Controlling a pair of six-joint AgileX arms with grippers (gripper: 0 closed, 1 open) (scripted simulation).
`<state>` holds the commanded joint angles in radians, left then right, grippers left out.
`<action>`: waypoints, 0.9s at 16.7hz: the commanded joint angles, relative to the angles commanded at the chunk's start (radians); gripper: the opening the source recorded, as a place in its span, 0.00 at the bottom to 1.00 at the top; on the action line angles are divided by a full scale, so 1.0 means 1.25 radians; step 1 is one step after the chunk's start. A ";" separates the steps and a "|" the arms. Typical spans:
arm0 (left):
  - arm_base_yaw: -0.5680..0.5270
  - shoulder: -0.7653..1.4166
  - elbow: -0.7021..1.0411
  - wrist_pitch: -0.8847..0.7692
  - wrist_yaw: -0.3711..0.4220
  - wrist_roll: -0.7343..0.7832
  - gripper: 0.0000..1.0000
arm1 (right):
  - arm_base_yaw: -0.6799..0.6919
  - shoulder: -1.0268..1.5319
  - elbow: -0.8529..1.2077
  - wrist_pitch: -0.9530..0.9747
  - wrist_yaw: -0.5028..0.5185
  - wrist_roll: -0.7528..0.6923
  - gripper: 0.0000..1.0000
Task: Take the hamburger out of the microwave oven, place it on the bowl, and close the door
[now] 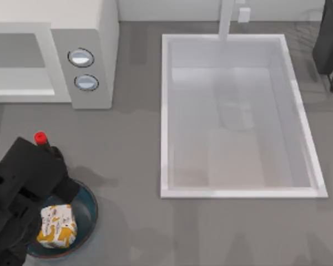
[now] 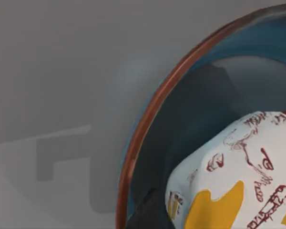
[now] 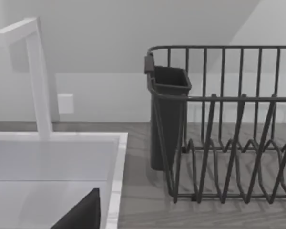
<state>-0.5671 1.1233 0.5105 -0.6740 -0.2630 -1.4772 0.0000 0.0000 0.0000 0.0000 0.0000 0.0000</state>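
Note:
The hamburger [image 1: 57,224], a white paper parcel with orange-yellow patches, lies inside the blue-teal bowl [image 1: 89,206] at the front left of the table. My left gripper [image 1: 65,188] hangs on the black arm over the bowl's far-left rim, beside the parcel and not around it. The left wrist view looks down at the bowl's reddish-brown rim [image 2: 148,109] with the hamburger [image 2: 238,176] resting within. The microwave oven [image 1: 83,33] stands at the back left, its cavity facing the front. The door is out of view. My right gripper [image 3: 83,212] is a dark wedge above the sink's corner.
A large white sink basin [image 1: 165,111] with a tap [image 1: 226,19] takes the middle and right of the table. A dark wire dish rack [image 1: 330,39] with a cutlery cup [image 3: 169,119] stands at the back right. Two knobs [image 1: 81,57] sit on the oven's panel.

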 joint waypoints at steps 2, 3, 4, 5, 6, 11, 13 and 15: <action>0.048 -0.160 -0.084 0.085 0.053 0.196 1.00 | 0.000 0.000 0.000 0.000 0.000 0.000 1.00; 0.075 -0.238 -0.126 0.129 0.078 0.296 1.00 | 0.000 0.000 0.000 0.000 0.000 0.000 1.00; 0.104 -0.312 -0.165 0.172 0.101 0.395 1.00 | 0.000 0.000 0.000 0.000 0.000 0.000 1.00; 0.135 -0.385 -0.203 0.214 0.122 0.491 1.00 | 0.000 0.000 0.000 0.000 0.000 0.000 1.00; 0.167 -0.456 -0.237 0.255 0.141 0.586 1.00 | 0.000 0.000 0.000 0.000 0.000 0.000 1.00; 0.333 -0.756 -0.358 0.432 0.196 0.977 1.00 | 0.000 0.000 0.000 0.000 0.000 0.000 1.00; 0.388 -0.833 -0.385 0.483 0.205 1.078 1.00 | 0.000 0.000 0.000 0.000 0.000 0.000 1.00; 0.429 -0.879 -0.401 0.519 0.209 1.145 1.00 | 0.000 0.000 0.000 0.000 0.000 0.000 1.00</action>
<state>-0.0307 0.0244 0.0099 -0.0254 -0.0015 -0.0464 0.0000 0.0000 0.0000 0.0000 0.0000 0.0000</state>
